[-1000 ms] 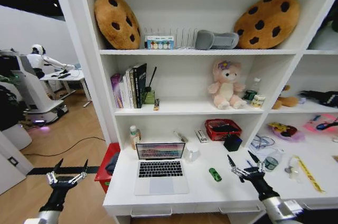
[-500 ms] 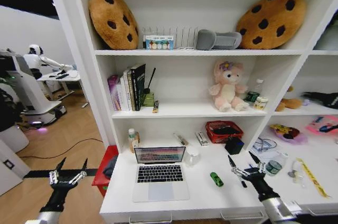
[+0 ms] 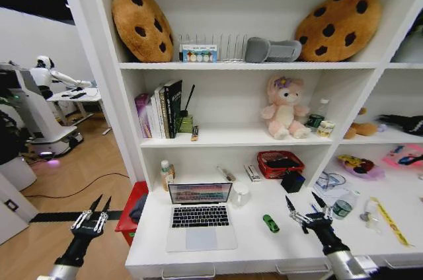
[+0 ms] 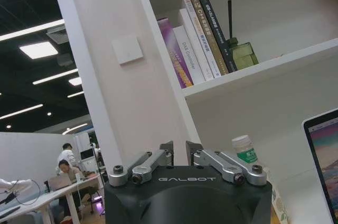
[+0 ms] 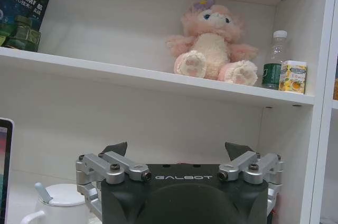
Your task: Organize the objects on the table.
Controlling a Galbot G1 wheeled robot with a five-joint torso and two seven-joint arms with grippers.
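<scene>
A silver laptop [image 3: 200,217] stands open with its screen lit on the left part of the white table [image 3: 251,248]. Its screen edge appears as the laptop [image 4: 325,160] in the left wrist view. To its right lies a small green toy car [image 3: 270,223]. My right gripper [image 3: 303,202] hovers open just right of the car, above the table, with nothing between its fingers [image 5: 117,149]. My left gripper [image 3: 102,202] hangs off the table's left end, over the floor, with its fingers [image 4: 167,147] drawn together and nothing held.
Behind the laptop stand a white mug [image 3: 240,193], a small bottle [image 3: 166,174], a red basket [image 3: 279,161] and a black box [image 3: 293,181]. Shelves above carry books [image 3: 158,109], a pink plush [image 3: 285,107] and cookie cushions. A red bin [image 3: 129,209] sits beside the table's left end.
My left gripper has closed its fingers and shifted right, nearer the table's left end. The right gripper stays open in about the same place. The camera tilted slightly earlier.
</scene>
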